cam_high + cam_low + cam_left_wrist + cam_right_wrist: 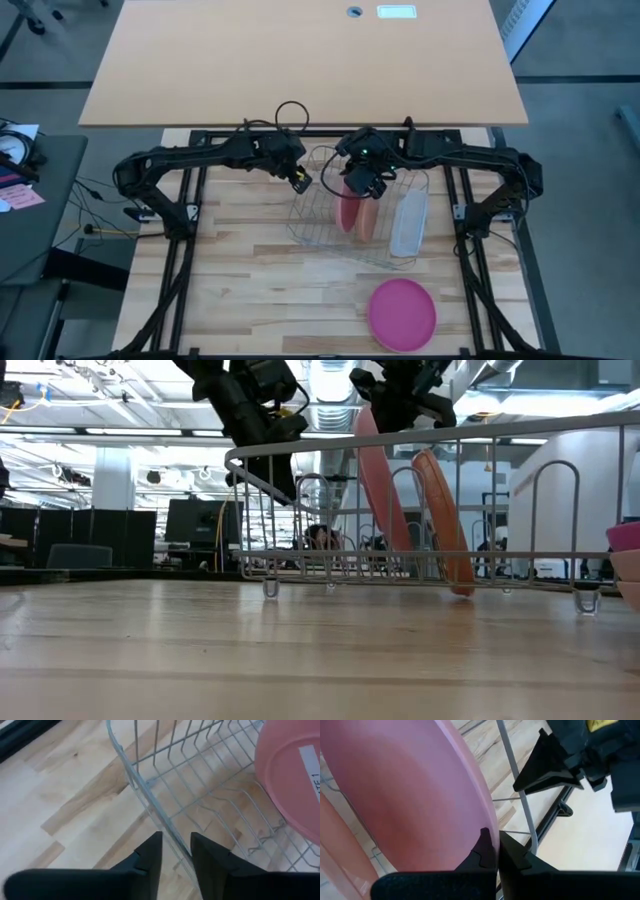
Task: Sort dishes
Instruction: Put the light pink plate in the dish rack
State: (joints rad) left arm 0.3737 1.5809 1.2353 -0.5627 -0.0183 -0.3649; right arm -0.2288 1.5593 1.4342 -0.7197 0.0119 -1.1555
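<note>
Wooden planks form the desk (250, 290) seen from above, where two dark arms reach inward from either side and meet over a wire rack (310, 235). The left pincer (300, 178) sits at the rack's left rim. The right pincer (358, 185) hangs over the rack's middle, above a pale pink plate (349, 212) standing on edge beside a salmon-orange plate (369, 218). A translucent tub (408, 222) stands in the rack's right part. A magenta plate (402, 313) lies flat on the desk, close in front of the rack.

From desk height, both arms descend from above and the two plates lean upright between the rack's wires.

The left wrist camera shows the left pincer's fingers (150, 857) slightly spread, straddling the rack's rim wire.

The right wrist camera shows the right pincer's fingers (482, 852) pressed together, pinching the pale pink plate's edge.
</note>
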